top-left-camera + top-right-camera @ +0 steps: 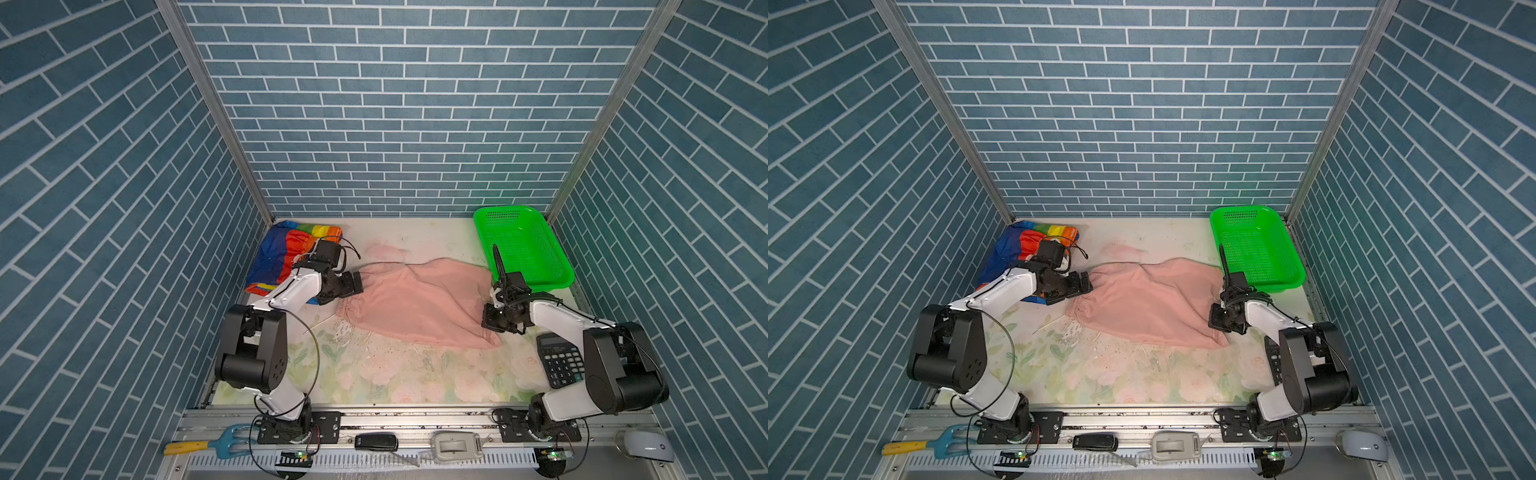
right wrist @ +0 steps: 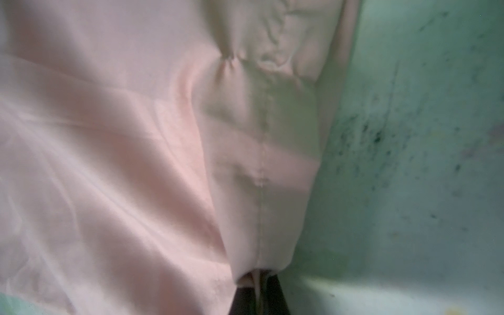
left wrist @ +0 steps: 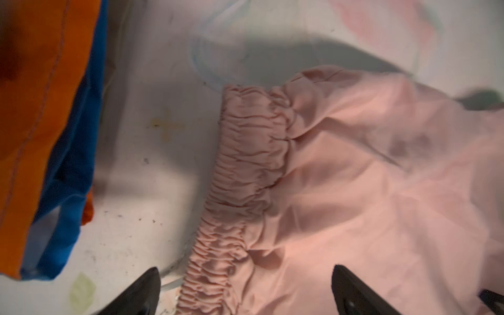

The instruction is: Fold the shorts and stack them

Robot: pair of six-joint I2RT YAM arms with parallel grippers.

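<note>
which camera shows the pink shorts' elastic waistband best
The left wrist view: the gathered waistband of the pink shorts runs close and sharp ahead of the open left gripper. Both top views show it only as a small ruffled edge. The right wrist view shows only plain pink cloth, no waistband.

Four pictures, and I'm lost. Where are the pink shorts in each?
In a top view: pink shorts lie mid-picture, left of the green basket.
In a top view: same place, left of the basket.
Left wrist: they fill most of the picture.
Right wrist: a blurred close-up of their cloth.
Landmark: the gathered waistband, in both top views and the left wrist view, not the right.
</note>
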